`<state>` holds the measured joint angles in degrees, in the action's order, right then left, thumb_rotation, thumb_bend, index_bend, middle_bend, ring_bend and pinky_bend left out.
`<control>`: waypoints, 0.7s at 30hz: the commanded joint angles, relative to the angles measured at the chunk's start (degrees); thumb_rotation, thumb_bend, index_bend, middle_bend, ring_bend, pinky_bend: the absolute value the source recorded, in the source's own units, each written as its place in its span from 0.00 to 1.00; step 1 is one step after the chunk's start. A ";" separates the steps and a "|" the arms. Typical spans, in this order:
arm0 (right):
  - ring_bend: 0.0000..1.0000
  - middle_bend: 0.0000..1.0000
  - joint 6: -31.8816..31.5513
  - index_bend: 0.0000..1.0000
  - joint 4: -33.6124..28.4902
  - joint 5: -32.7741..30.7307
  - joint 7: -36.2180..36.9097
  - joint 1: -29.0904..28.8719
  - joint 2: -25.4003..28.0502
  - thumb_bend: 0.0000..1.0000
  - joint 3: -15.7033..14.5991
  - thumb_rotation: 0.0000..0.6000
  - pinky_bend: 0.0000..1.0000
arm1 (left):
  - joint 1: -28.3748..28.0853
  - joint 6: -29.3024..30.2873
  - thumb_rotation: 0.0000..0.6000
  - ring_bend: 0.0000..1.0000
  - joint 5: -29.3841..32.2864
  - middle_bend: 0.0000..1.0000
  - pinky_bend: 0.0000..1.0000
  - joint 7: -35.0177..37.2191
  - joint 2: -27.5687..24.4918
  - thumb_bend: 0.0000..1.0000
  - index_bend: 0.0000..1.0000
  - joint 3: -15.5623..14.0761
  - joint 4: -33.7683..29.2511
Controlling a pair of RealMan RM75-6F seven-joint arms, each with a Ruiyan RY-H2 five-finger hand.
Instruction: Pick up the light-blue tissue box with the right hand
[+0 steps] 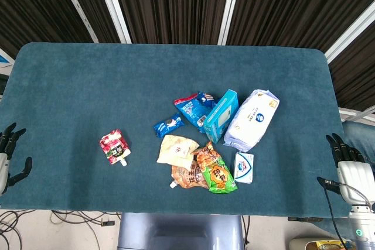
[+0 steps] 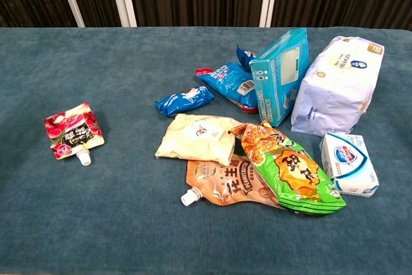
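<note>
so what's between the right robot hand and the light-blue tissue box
Bare teal table in the head view, from the right robot hand at the edge to the large white tissue pack, which is right beside the light-blue tissue box. The small white-and-blue pack sits just below that line.

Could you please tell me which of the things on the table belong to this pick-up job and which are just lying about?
Job: light-blue tissue box, right hand.

Lying about: white tissue pack, small soap box, green snack bag, red pouch, blue wrapper.
</note>
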<state>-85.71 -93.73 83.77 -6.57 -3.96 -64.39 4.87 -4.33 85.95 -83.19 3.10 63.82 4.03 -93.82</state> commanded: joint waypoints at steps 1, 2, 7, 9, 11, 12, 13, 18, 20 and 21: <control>0.18 0.07 -0.04 0.03 -0.14 0.08 0.01 -0.12 0.07 0.15 0.16 1.00 0.21 | -0.05 -0.04 1.00 0.11 -0.01 0.01 0.08 -0.09 -0.01 0.45 0.12 0.04 -0.10; 0.18 0.07 -0.06 0.03 -0.17 0.13 -0.01 -0.15 0.06 0.15 0.19 1.00 0.21 | -0.09 -0.10 1.00 0.11 -0.01 0.01 0.08 -0.14 -0.02 0.45 0.12 0.04 -0.14; 0.18 0.07 0.18 0.03 -0.39 0.79 -0.23 -0.22 0.14 0.15 -0.25 1.00 0.21 | -0.15 -0.56 1.00 0.11 0.00 0.01 0.08 -0.27 -0.04 0.45 0.12 -0.20 0.04; 0.18 0.07 0.26 0.03 -0.46 1.26 -0.26 -0.23 0.26 0.15 -0.55 1.00 0.21 | -0.03 -0.32 1.00 0.11 -0.14 0.01 0.08 -0.13 0.00 0.45 0.12 -0.23 0.16; 0.18 0.07 0.30 0.03 -0.42 2.10 -0.03 -0.26 0.47 0.15 -0.96 1.00 0.21 | 0.12 0.09 1.00 0.11 -0.32 0.01 0.08 0.11 0.00 0.45 0.12 -0.21 0.13; 0.18 0.07 0.31 0.03 -0.32 2.56 0.20 -0.29 0.53 0.15 -1.15 1.00 0.20 | 0.19 0.28 1.00 0.11 -0.38 0.01 0.08 0.20 0.00 0.45 0.12 -0.18 0.12; 0.19 0.07 0.35 0.03 -0.14 2.98 0.45 -0.36 0.57 0.15 -1.32 1.00 0.20 | 0.22 0.41 1.00 0.11 -0.44 0.01 0.08 0.26 0.02 0.45 0.12 -0.14 0.08; 0.19 0.07 2.40 0.03 0.68 4.54 1.85 -1.19 0.79 0.15 -2.55 1.00 0.20 | 0.26 0.39 1.00 0.11 -0.64 0.01 0.08 0.51 0.28 0.45 0.12 -0.29 0.44; 0.19 0.07 3.14 0.03 0.72 5.22 2.02 -1.55 0.94 0.15 -3.03 1.00 0.20 | 0.18 0.23 1.00 0.11 -0.81 0.01 0.08 0.44 0.43 0.45 0.12 -0.40 0.61; 0.19 0.07 3.19 0.03 0.81 5.65 2.10 -1.69 0.84 0.15 -3.15 1.00 0.20 | 0.08 0.13 1.00 0.11 -0.81 0.01 0.08 0.31 0.43 0.45 0.12 -0.35 0.50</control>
<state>-82.71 -93.06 88.95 -4.67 -5.38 -63.56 2.00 -4.19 86.14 -83.99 3.48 64.24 3.66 -93.26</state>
